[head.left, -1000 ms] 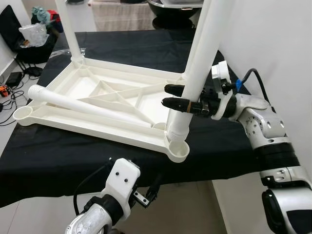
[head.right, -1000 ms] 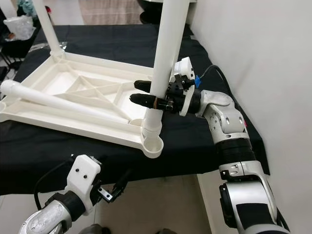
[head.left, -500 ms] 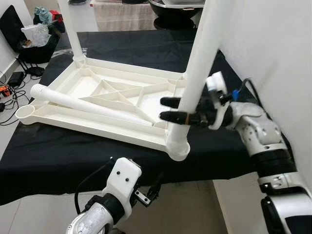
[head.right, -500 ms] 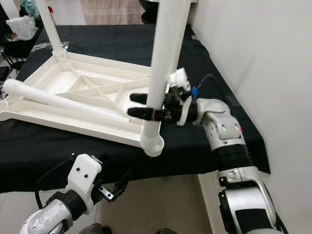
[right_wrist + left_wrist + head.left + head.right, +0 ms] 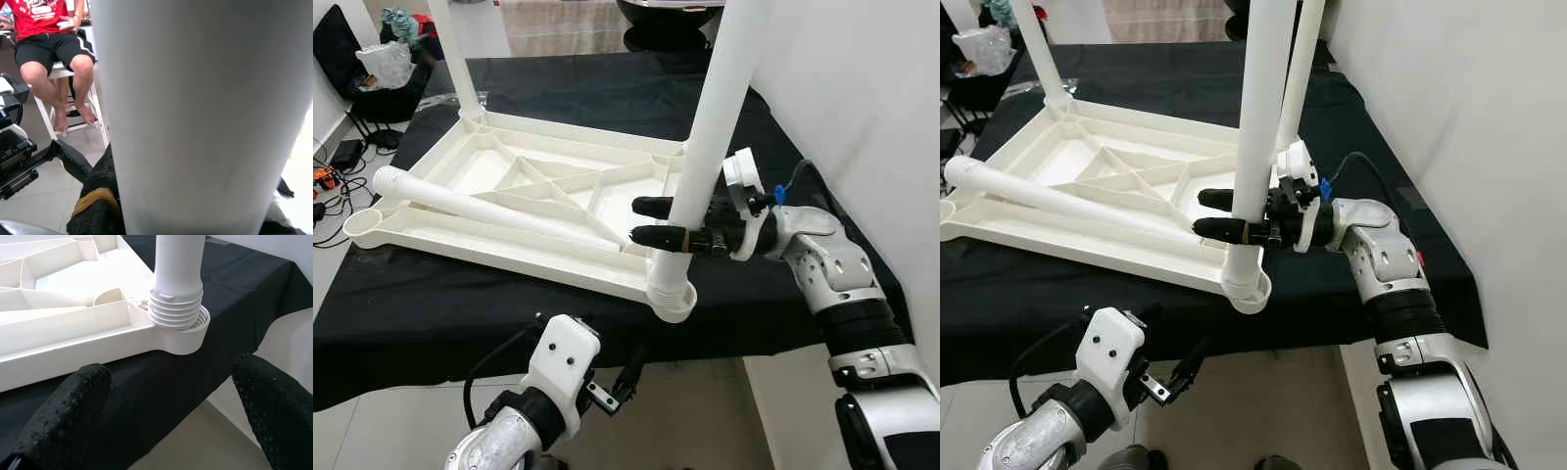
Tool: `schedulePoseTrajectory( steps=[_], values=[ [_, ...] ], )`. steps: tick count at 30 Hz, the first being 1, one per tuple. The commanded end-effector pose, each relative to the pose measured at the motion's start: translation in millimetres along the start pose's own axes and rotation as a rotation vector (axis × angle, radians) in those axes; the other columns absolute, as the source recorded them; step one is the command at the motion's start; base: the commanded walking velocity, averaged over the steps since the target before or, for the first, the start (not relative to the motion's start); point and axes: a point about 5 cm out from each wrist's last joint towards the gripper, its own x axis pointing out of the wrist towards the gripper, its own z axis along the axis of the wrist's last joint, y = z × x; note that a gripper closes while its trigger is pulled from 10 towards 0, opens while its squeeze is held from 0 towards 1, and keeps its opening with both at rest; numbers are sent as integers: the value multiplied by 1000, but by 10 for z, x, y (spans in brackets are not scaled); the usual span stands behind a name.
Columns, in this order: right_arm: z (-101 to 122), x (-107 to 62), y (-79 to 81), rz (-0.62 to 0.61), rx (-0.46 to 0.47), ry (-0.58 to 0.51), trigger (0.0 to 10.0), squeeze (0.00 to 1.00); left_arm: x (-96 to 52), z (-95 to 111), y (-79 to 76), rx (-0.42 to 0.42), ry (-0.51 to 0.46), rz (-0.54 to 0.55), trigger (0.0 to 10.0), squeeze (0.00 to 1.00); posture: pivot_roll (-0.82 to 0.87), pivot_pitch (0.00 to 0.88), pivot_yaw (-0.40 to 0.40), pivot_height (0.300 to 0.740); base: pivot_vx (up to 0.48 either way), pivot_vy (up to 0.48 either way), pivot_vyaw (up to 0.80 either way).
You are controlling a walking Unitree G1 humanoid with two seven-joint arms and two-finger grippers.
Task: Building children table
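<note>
Seating the near-corner leg: ribbed end entered in the corner socket [image 5: 188, 330] of the upturned table top [image 5: 509, 196], at 4 o'clock of that frame, on the black-draped desk [image 5: 431, 313].

At 9 o'clock: loose leg [image 5: 470, 208] lying slantwise across the ribs, not yet fitted. Far leg [image 5: 455, 54] upright at 11 o'clock of the frame.

Low at 7 o'clock: left claw [image 5: 631, 364] below the desk edge, fingers [image 5: 73, 406] spread wide, holding nothing, aimed up at the socket.

At 3 o'clock: right claw [image 5: 656, 221] clamped on the upright leg [image 5: 710, 127], one finger either side, a little above the ribs.

For a clean seat, probably best: leg kept plumb over the socket, pressed straight down, perhaps with a slight twist; frame steadied by the free claw against sliding on the cloth.

Hard to tell: seating depth, several ribs showing above the rim. Leg tops cut off. Fourth corner behind the gripped leg, partly hidden. Person [image 5: 54, 44] seated beyond, partly cropped.
</note>
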Motion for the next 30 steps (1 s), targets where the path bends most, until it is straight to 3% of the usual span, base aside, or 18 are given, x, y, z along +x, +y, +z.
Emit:
schedulePoseTrajectory(
  steps=[1,6,16,30],
  values=[
    [16,-37,2,13,-15,16,10000,0,-9,-20,3,-1,17,-2,10000,0,74,192,-33,740,0,0,0],
    [40,-106,25,30,-13,19,10000,0,-8,-22,14,3,18,-2,10000,0,74,192,-30,740,0,0,0],
    [-16,-89,124,97,-8,53,10000,0,1,-15,17,7,17,-7,10000,0,75,192,-28,740,0,0,0],
    [-84,-1,90,35,-24,63,10000,0,6,-8,28,13,15,0,10000,0,76,193,-28,740,0,0,0]
  ],
)
